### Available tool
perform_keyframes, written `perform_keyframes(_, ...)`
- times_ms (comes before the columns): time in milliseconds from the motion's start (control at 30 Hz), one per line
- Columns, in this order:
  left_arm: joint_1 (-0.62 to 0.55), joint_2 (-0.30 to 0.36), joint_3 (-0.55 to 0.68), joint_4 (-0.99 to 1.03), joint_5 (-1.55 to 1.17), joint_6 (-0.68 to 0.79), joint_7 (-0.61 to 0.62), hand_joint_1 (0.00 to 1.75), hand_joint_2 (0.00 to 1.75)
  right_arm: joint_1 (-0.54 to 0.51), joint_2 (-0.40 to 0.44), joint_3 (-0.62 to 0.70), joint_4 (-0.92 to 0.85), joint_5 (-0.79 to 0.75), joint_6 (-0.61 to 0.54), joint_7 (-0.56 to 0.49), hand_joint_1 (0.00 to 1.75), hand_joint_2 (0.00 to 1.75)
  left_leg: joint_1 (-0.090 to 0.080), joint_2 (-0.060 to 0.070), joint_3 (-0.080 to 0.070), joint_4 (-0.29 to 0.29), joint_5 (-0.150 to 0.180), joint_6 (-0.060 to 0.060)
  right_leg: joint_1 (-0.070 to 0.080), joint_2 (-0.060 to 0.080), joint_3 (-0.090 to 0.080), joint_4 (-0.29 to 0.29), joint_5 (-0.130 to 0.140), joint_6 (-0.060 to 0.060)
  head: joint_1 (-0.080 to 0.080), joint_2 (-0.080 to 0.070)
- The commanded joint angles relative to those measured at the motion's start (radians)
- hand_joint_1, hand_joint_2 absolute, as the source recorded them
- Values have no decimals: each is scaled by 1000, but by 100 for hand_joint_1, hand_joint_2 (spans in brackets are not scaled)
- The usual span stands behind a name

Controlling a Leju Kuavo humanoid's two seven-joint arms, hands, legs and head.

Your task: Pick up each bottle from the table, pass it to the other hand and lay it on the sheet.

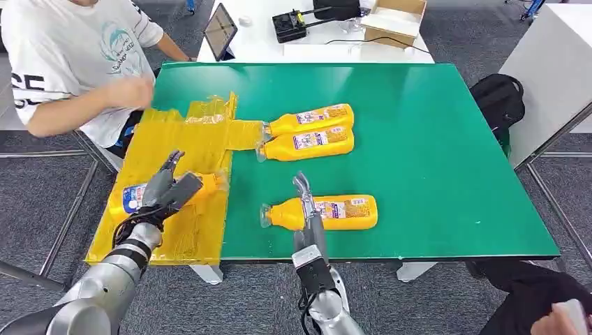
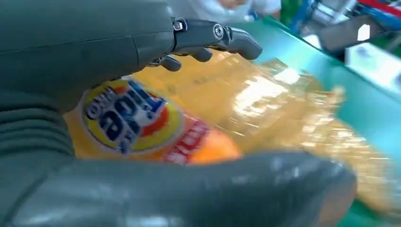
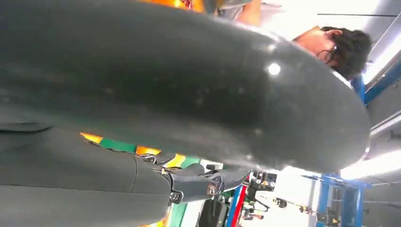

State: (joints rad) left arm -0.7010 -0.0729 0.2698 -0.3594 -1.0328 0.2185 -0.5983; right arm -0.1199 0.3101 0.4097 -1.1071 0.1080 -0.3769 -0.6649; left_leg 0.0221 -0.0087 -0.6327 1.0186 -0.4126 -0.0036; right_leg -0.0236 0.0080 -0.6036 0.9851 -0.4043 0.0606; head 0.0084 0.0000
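Several yellow-orange bottles lie on the green table [image 1: 433, 139]. One bottle [image 1: 126, 199] [image 2: 142, 123] lies on the yellow sheet [image 1: 188, 132] at the left, and my left hand [image 1: 167, 187] [image 2: 208, 40] hovers over it with straight fingers and the thumb spread apart. Another bottle [image 1: 342, 212] lies near the front edge; my right hand [image 1: 305, 202] [image 3: 208, 184] stands edge-on across its neck end, fingers stretched out, not closed on it. Two more bottles [image 1: 314, 117] [image 1: 311, 144] lie side by side with their caps at the sheet's right edge.
A person [image 1: 63, 56] sits at the far left corner with a hand [image 1: 129, 91] close to the sheet. A white table [image 1: 258, 45] behind carries a tablet, a black device and a box. A black backpack [image 1: 499, 98] sits to the right. Another person's hand [image 1: 558, 317] shows bottom right.
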Motion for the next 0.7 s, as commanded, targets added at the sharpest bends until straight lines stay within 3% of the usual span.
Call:
perform_keyframes(33, 44, -125, 130, -223, 357, 18, -100, 0, 0, -38, 39, -47, 146, 45, 13, -33, 0, 0, 0, 0, 1, 0, -1, 1, 1, -1, 2, -1, 0, -2, 1, 0)
perform_keyframes(133, 124, -121, -64, -418, 532, 346, -100, 0, 0, -65, 28, -57, 220, 184, -9, -18, 0, 0, 0, 1, 1, 0, -1, 1, 1, 0, 1, -1, 0, -2, 1, 0)
perform_keyframes(167, 155, -111, -122, -486, 571, 422, -100, 0, 175, -77, 10, -64, 229, 235, -27, 6, 0, 175, 0, 2, 2, 0, -2, 2, 1, 1, 2, -1, 0, -3, 0, 0)
perform_keyframes(267, 202, -104, -169, -552, 632, 476, -100, 0, 175, -99, -25, -93, 226, 269, -38, 16, 0, 175, 0, 3, 3, -1, -2, 1, 1, 1, 2, -2, -1, -3, 0, 0)
perform_keyframes(433, 362, -161, -195, -836, 610, 480, -100, 0, 175, -159, -118, -114, 197, 443, -77, 168, 0, 175, 0, -1, 0, 0, -2, 2, 1, -2, 1, -2, -1, -2, 0, 0)
perform_keyframes(533, 389, -171, -209, -862, 610, 480, -100, 0, 175, -182, -136, -125, 196, 450, -63, 183, 0, 175, -1, 4, -1, 0, -3, 3, 0, 2, -1, -2, -1, -1, 0, 0)
perform_keyframes(700, 389, -171, -209, -862, 610, 480, -100, 0, 175, -182, -136, -125, 196, 450, -63, 183, 0, 175, -1, 0, -3, 0, -1, 1, 0, -2, -3, -2, -1, -1, 1, 0)
